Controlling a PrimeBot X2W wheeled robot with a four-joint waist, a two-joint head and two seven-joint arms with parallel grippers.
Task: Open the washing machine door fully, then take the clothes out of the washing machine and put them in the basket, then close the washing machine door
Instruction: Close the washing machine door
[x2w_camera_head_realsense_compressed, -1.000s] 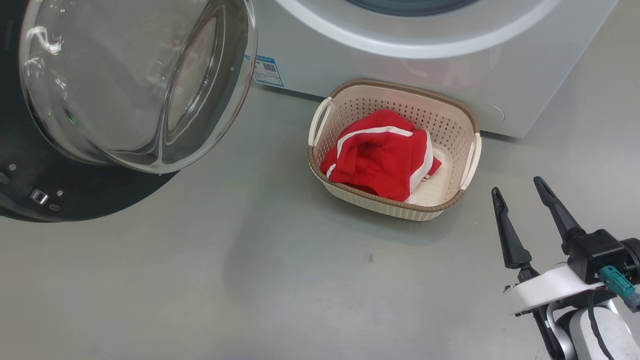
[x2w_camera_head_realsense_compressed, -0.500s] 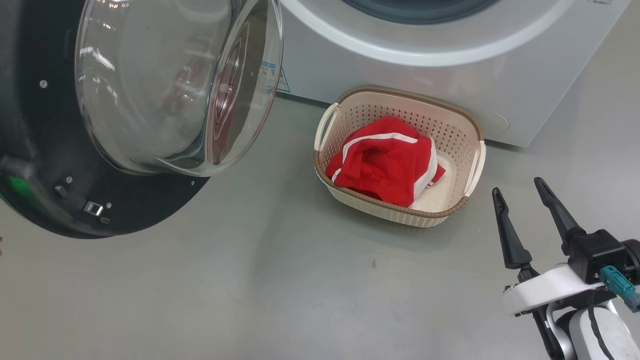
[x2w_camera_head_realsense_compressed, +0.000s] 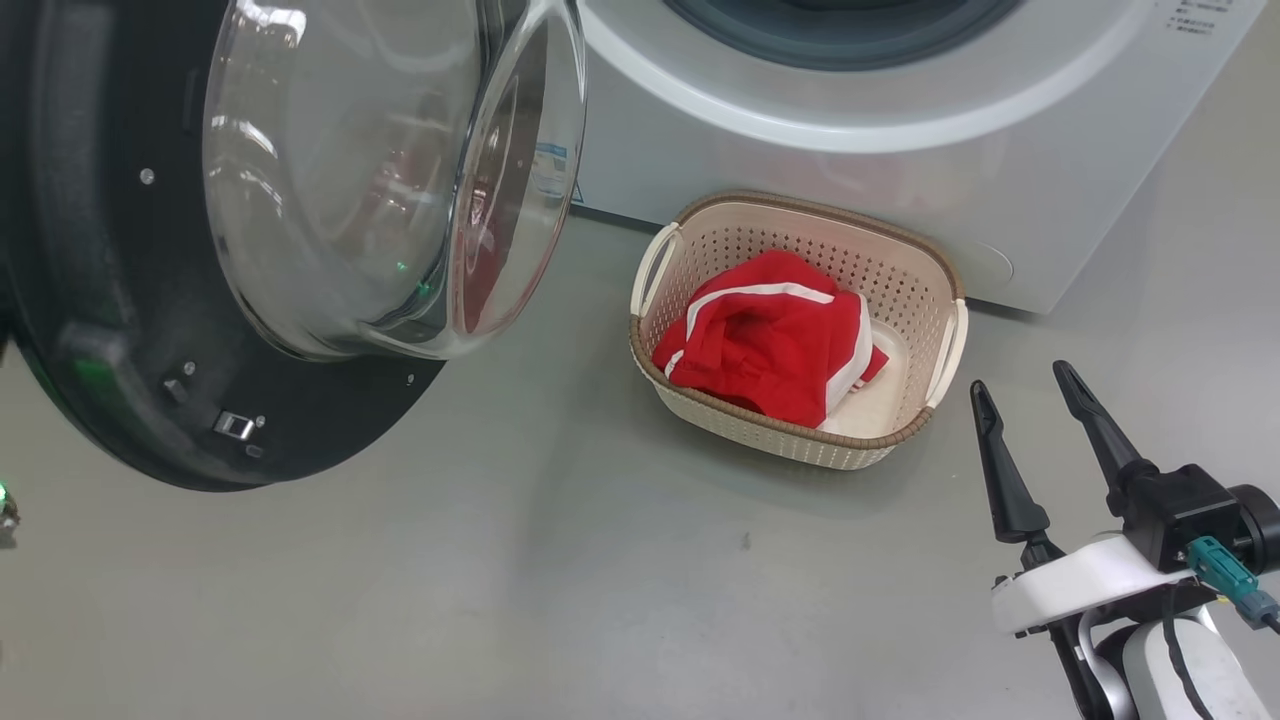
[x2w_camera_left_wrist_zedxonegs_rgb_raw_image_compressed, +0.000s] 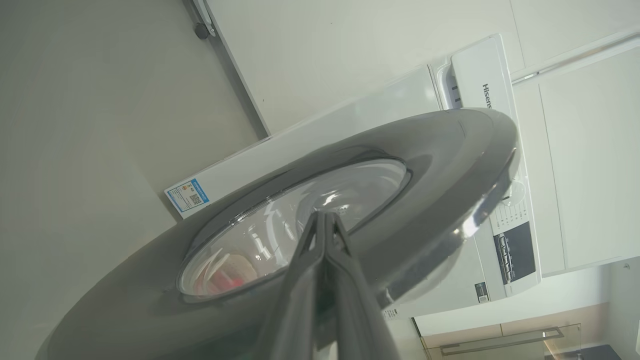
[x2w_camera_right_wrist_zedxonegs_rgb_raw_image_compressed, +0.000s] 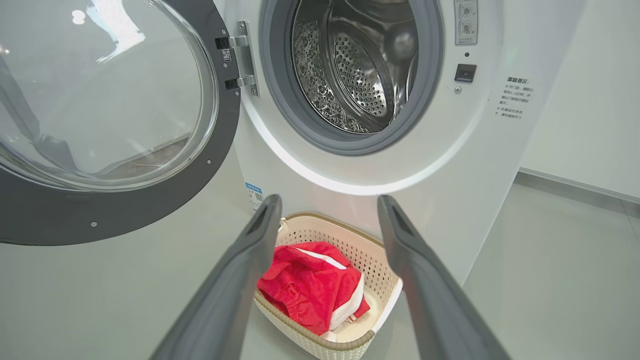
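Note:
The washing machine door hangs swung out at the left, its glass bowl bulging toward the white washing machine. My left gripper is shut, its tips against the outer glass of the door. The drum holds no fabric. Red clothes with white stripes lie in the cream basket on the floor before the machine. To the right of the basket, my right gripper hovers open and holds nothing. In the right wrist view the right gripper points at the clothes and basket.
Grey floor spreads in front of the machine and basket. A white wall and skirting stand to the machine's right. A blue label sits low on the machine's front, near the door hinge.
The door has swung rightward toward the machine's opening, with more of its black rim showing. The head view has shifted a little. The right gripper stays open, nearly still.

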